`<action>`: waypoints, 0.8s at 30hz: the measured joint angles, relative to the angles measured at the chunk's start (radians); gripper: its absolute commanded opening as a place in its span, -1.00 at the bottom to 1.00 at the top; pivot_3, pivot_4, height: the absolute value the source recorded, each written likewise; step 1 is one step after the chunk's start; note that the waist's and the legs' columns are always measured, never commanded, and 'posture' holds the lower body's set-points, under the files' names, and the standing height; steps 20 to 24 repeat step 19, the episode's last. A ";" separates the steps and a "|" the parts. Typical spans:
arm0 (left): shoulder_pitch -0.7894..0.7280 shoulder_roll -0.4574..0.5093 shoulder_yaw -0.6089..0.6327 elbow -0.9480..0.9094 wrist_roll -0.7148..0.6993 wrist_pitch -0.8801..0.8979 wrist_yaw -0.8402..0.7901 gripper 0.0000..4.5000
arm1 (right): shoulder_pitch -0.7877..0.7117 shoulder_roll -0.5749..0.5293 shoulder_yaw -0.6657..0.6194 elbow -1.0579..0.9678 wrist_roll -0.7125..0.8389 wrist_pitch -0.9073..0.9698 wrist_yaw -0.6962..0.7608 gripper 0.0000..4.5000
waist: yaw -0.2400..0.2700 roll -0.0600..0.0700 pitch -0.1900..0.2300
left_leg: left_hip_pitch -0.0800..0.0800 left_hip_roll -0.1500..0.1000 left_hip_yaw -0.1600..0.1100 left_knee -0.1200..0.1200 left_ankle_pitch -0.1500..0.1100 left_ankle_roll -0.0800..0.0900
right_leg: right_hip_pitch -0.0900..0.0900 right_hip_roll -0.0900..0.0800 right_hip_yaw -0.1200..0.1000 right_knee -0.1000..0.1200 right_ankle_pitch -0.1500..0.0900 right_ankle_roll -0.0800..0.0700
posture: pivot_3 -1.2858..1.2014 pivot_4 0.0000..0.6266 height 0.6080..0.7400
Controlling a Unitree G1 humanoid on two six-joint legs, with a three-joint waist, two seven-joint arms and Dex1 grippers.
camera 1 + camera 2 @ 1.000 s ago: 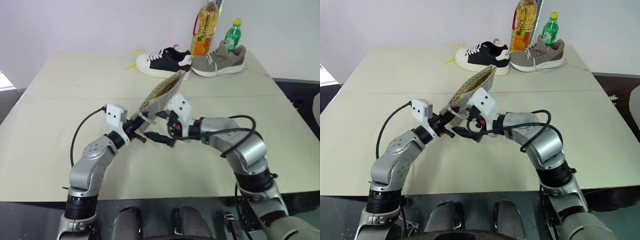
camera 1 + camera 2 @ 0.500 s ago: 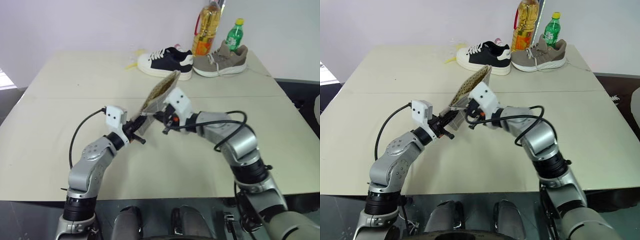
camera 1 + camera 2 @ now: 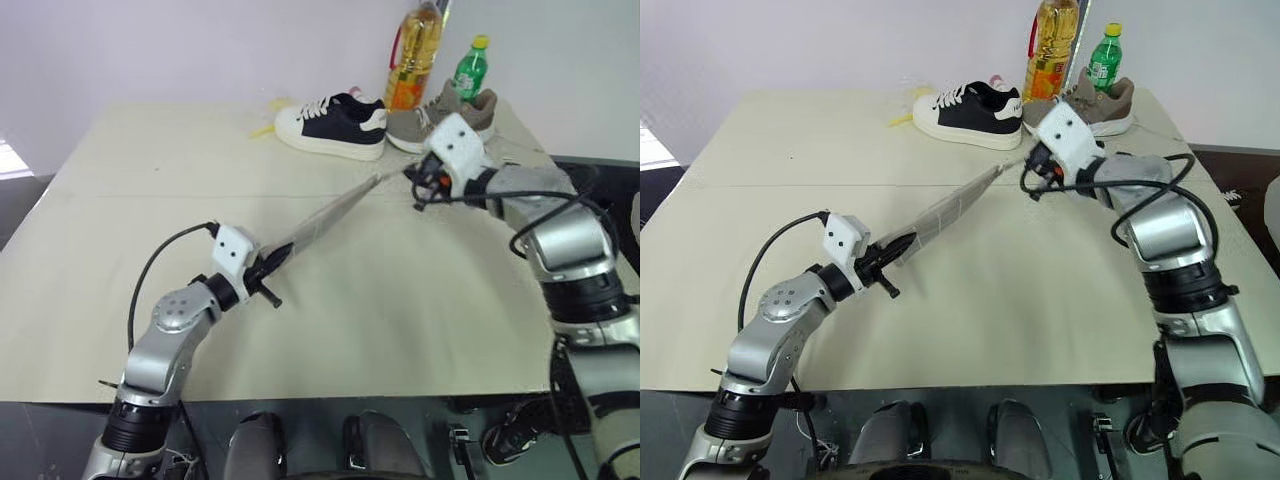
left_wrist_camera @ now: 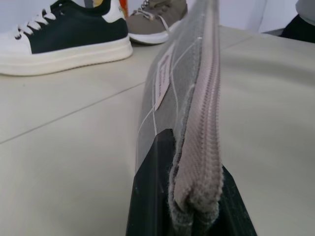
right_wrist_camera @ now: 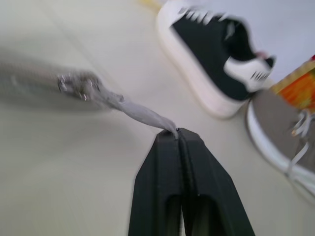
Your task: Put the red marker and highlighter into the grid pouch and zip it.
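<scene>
Swung out toward 2 o'clock since a second back, right gripper (image 3: 1024, 186) clenched on zipper pull (image 5: 147, 117), left gripper (image 3: 268, 278) clamping grid pouch (image 3: 945, 213) stretched mid-table above the surface, zip seemingly closed, marker and highlighter presumably inside, release left.

Even soft daylight, faint shadows on table (image 3: 120, 250); right wrist view motion-blurred; head views sharp.
</scene>
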State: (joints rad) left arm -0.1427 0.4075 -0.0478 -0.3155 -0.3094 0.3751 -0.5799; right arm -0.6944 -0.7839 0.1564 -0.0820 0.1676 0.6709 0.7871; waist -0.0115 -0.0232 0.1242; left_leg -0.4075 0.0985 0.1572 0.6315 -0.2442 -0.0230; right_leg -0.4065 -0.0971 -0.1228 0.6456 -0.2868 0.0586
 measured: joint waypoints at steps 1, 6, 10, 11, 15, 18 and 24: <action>0.012 0.018 0.001 0.001 0.002 0.001 -0.011 -0.12 | 0.039 -0.015 0.001 -0.022 0.015 -0.004 0.039 -0.17 | 0.000 0.000 0.000 | 0.000 0.000 0.000 0.000 0.000 0.000 | 0.000 0.000 0.000 0.000 0.000 0.000 | 0.03 -0.52 0.47; 0.092 0.104 0.012 -0.015 0.017 0.002 -0.047 0.32 | 0.279 -0.125 -0.009 -0.145 0.056 -0.123 0.215 0.28 | -0.003 0.001 0.001 | 0.001 0.000 0.000 0.000 0.000 0.000 | 0.000 0.000 0.000 0.000 0.000 0.000 | 0.03 -0.52 0.47; 0.236 0.176 0.119 -0.032 0.004 0.007 -0.068 0.32 | 0.400 -0.152 -0.062 -0.120 0.074 -0.216 0.262 0.28 | -0.006 0.002 0.001 | 0.001 0.001 0.000 0.000 0.000 0.000 | -0.001 0.000 0.000 0.000 0.000 0.000 | 0.03 -0.52 0.47; 0.274 0.186 0.155 -0.031 0.004 0.008 -0.067 0.32 | 0.408 -0.143 -0.088 -0.086 0.073 -0.247 0.257 0.28 | -0.005 0.002 0.001 | 0.001 0.001 0.000 0.000 0.000 0.000 | -0.001 0.000 0.000 0.000 0.000 0.000 | 0.03 -0.52 0.47; 0.341 0.183 0.257 -0.016 -0.007 -0.002 -0.050 0.32 | 0.403 -0.111 -0.145 0.016 0.080 -0.297 0.233 0.28 | 0.001 0.001 0.002 | 0.002 0.001 -0.001 0.000 0.000 0.000 | -0.002 -0.002 0.000 -0.002 -0.002 -0.003 | 0.03 -0.52 0.47; 0.386 0.174 0.330 0.021 -0.008 -0.034 -0.031 0.32 | 0.385 -0.041 -0.196 0.102 0.112 -0.308 0.201 0.28 | 0.000 0.001 0.002 | 0.002 0.001 -0.001 0.000 -0.001 0.000 | -0.002 -0.002 0.000 -0.002 -0.002 -0.003 | 0.03 -0.52 0.47; 0.396 0.168 0.353 0.027 -0.009 -0.040 -0.026 0.32 | 0.384 -0.029 -0.208 0.121 0.114 -0.313 0.197 0.28 | 0.001 0.001 0.002 | 0.001 0.001 -0.001 0.000 -0.001 0.000 | -0.002 -0.002 0.000 -0.002 -0.001 -0.001 | 0.03 -0.52 0.47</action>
